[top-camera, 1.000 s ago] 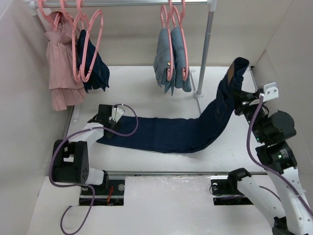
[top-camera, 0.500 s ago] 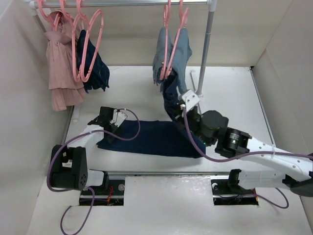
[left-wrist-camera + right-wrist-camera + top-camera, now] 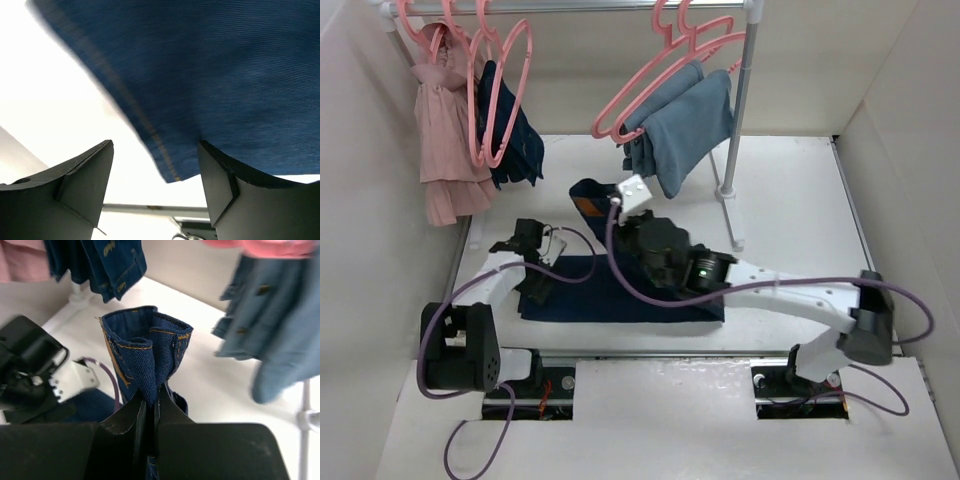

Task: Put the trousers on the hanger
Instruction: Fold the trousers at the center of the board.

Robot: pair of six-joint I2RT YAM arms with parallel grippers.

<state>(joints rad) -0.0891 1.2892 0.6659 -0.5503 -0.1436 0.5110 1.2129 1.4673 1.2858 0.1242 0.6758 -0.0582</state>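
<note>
Because the long dark navy denim trousers [image 3: 590, 295] are thick and floppy, I'd expect them to hang heavy and fold wherever they aren't supported. They shouldn't slip, nor come to any harm. The stitched waistband is the sturdiest place to grip, since the doubled cloth there won't pull thin. Most of the trousers lie flat on the white table [image 3: 790, 200], a little below and left of the middle of the overhead view. The waistband end, with its tan patch, is lifted clear of the table near the centre. The right gripper [image 3: 150, 407], on an arm stretched across from the lower right, has its jaws pinched tight on that bunched waistband, and orange-brown stitching shows just above the fingertips. At the left end of the cloth sits the left gripper [image 3: 155, 185] with its jaws standing well apart. The seamed edge of the trousers runs down into the gap between them, but I can't see that they have hold of it. Up in the top middle, a large pink plastic hanger [image 3: 630, 98] hangs tilted from the rail [image 3: 745, 110], close above the raised waistband. Light blue jeans [image 3: 685, 130] are draped through the hangers there, and I can't tell whether one of them is free.
</note>
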